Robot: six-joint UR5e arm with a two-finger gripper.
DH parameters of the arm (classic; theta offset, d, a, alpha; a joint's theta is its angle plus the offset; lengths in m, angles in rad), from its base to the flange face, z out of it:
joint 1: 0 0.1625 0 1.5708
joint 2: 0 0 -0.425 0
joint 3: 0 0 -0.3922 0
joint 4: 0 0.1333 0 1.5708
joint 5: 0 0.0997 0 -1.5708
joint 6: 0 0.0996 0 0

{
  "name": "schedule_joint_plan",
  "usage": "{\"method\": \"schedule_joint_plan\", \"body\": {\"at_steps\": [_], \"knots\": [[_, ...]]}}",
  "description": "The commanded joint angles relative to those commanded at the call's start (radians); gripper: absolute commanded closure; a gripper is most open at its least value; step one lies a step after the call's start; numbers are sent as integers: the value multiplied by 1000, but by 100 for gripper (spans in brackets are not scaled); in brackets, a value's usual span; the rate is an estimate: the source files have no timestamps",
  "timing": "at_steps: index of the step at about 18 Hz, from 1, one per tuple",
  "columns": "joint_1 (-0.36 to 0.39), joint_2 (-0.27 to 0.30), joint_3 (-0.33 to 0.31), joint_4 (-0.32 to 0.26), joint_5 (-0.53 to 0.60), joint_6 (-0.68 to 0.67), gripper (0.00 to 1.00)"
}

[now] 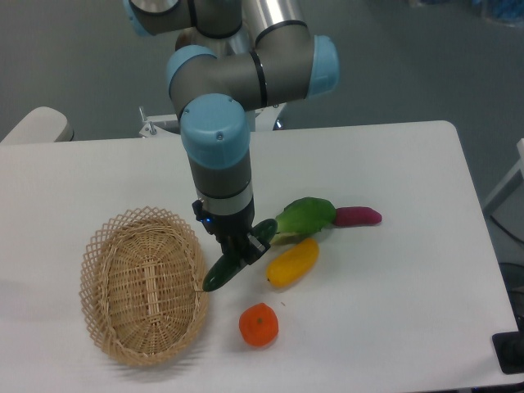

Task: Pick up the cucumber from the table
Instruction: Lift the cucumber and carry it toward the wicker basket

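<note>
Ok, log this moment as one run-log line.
phase: grasp | gripper: down on cucumber, fingers around its middle | cucumber: tilted, lower end beside wicker basket | lift: cannot tell | nearby: yellow vegetable, orange

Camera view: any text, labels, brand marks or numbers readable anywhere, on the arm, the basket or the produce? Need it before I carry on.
No readable text in this view.
Arm: no legible logo, number or label on its grey and blue housings.
Gripper, closed around the cucumber: a small blue light spot above it, no characters.
Wicker basket, orange, yellow vegetable, table: no print or stickers.
</note>
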Motion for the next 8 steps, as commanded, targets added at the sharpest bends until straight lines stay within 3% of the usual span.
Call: {"method": "schedule_joint_plan", "body": {"at_steps": [8], "knots": [[5, 5, -3, 2, -3, -6, 71]]}}
